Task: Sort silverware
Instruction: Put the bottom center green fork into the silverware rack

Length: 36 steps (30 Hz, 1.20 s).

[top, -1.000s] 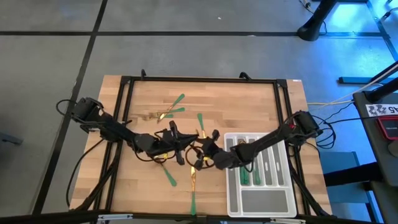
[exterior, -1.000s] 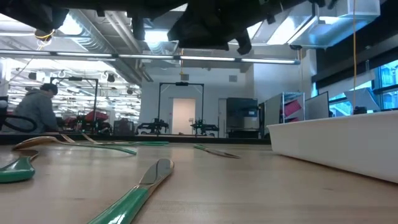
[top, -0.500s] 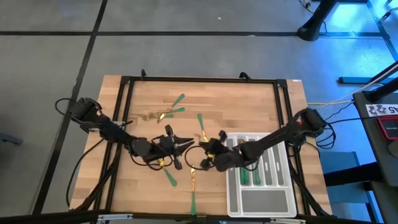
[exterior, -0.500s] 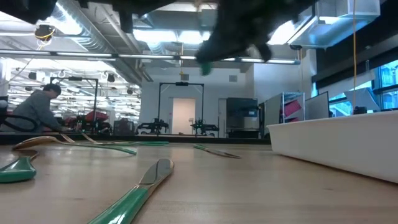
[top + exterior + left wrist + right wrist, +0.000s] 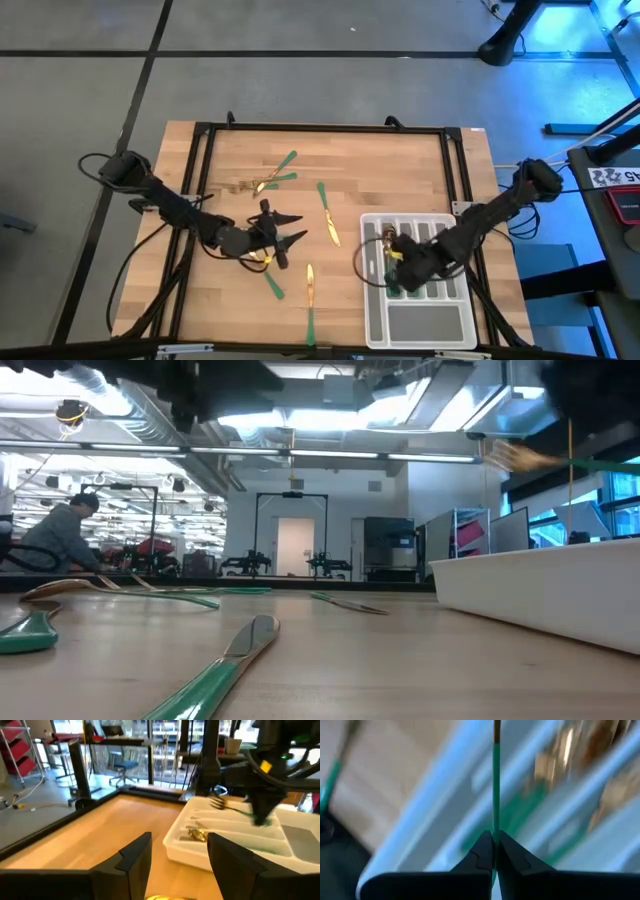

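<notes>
My right gripper [image 5: 400, 268] hangs over the pale divided tray [image 5: 420, 325] at the table's right, shut on a fork [image 5: 232, 809] with a gold head and a slim green handle. The low view shows this fork [image 5: 540, 458] high above the tray wall [image 5: 540, 585]. Near the table's middle, my left gripper [image 5: 288, 238] is open and holds nothing; its fingers [image 5: 135, 860] stand apart, pointing toward the tray [image 5: 187, 851]. More silverware lies flat on the wood: a pair [image 5: 280, 170] far left, one [image 5: 326, 215] in the middle, two [image 5: 310, 295] [image 5: 272, 283] nearer. My right gripper pinches the fork's green handle [image 5: 495, 822] between its two fingers, well back from the gold head. The fingers come from above, pointing steeply down, and lie across the handle. The fork is lifted clear of the tray, roughly level, its tines [image 5: 216, 803] toward the far edge.
Several green-handled pieces [image 5: 412, 275] lie in the tray's narrow compartments. A black frame [image 5: 320, 128] runs around the table's edges. In the low view, a knife [image 5: 225, 660] and a spoon [image 5: 60, 590] lie close to the camera. A person [image 5: 60, 530] sits far back.
The two grippers met at the table's middle. My right gripper then swung toward the right edge, carrying the fork over the tray and tipping from near level to pointing down. My left gripper opened and stayed near the middle.
</notes>
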Tool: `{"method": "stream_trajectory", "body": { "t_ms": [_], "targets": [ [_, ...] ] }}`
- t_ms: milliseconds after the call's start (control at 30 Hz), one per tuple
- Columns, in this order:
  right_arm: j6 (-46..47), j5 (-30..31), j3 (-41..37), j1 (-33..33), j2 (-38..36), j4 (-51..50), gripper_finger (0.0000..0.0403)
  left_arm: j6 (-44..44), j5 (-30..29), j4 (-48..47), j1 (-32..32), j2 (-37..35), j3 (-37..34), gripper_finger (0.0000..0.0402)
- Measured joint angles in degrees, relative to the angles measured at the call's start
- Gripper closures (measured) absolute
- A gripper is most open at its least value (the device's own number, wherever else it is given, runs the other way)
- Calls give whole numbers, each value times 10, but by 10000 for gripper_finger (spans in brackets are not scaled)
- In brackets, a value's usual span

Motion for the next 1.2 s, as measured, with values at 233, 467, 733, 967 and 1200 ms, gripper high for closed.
{"method": "stream_trajectory", "body": {
  "t_ms": [233,467,733,967,1200],
  "targets": [
    [192,-48,-147,63,-66,139,400,-37,0,-39,10,0,0,223],
    [348,-9,-212,97,-119,154,394,-25,0,-40,10,0,0,224],
    [382,-20,-263,87,-121,227,389,-23,0,-41,10,0,0,224],
    [377,-31,-280,76,-121,240,388,-21,0,-41,10,0,0,224],
    [342,-19,-280,77,-121,241,356,-21,0,-41,10,0,0,224]
  ]
}}
